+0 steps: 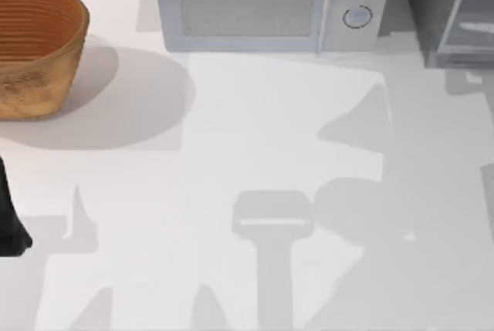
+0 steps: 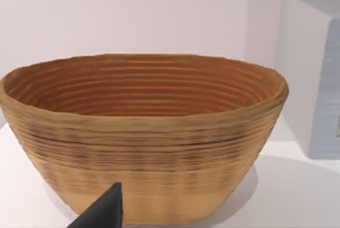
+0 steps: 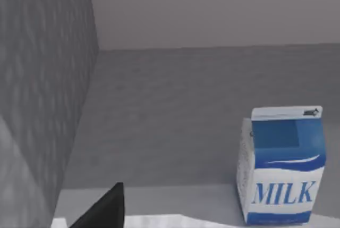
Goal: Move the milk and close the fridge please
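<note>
The milk (image 3: 281, 167), a small carton with a blue upper part and blue "MILK" lettering on white, stands upright on a pale floor between grey walls. A speckled dark-grey wall of the fridge (image 3: 42, 79) rises beside it. My right gripper (image 3: 101, 211) shows as one dark tip, short of the carton and apart from it. From above, the fridge (image 1: 444, 15) stands at the table's far right corner with its pale glassy door at the picture's edge. My left arm (image 1: 11, 219) is parked at the left edge, its gripper (image 2: 103, 213) facing the basket.
A woven brown basket (image 1: 35, 49) sits at the far left, hollow inside (image 2: 143, 87). A light-grey microwave (image 1: 262, 7) with two round knobs stands at the back middle, between basket and fridge. The white tabletop (image 1: 255, 153) carries only shadows.
</note>
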Controlling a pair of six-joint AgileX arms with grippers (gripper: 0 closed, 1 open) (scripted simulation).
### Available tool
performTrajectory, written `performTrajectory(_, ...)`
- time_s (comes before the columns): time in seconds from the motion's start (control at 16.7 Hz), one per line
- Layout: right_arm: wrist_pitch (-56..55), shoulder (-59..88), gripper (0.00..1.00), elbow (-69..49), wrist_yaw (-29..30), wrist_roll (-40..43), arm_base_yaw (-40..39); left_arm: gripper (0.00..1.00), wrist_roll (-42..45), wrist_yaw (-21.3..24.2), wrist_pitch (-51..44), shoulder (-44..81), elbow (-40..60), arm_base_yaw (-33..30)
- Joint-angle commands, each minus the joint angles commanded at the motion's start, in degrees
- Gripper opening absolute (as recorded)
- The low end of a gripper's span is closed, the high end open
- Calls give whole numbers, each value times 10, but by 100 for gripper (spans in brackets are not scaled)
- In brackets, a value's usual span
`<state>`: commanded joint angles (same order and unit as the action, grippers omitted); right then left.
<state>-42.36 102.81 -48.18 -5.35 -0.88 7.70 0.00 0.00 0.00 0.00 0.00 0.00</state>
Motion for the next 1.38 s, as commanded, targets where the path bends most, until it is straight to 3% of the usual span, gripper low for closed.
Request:
performTrajectory(0.42, 116, -473, 100, 142, 23, 9, -22, 100, 0, 0, 0, 0, 0, 0)
performTrajectory(0.78, 287, -842, 100, 332, 58, 14, -32, 100, 0, 0, 0, 0, 0, 0)
performTrajectory(1.08, 406, -1002, 100, 462, 59, 12, -64, 100, 0, 0, 0, 0, 0, 0)
performTrajectory(1.38, 424, -1028, 100, 482, 54, 9, -77, 100, 0, 0, 0, 0, 0, 0)
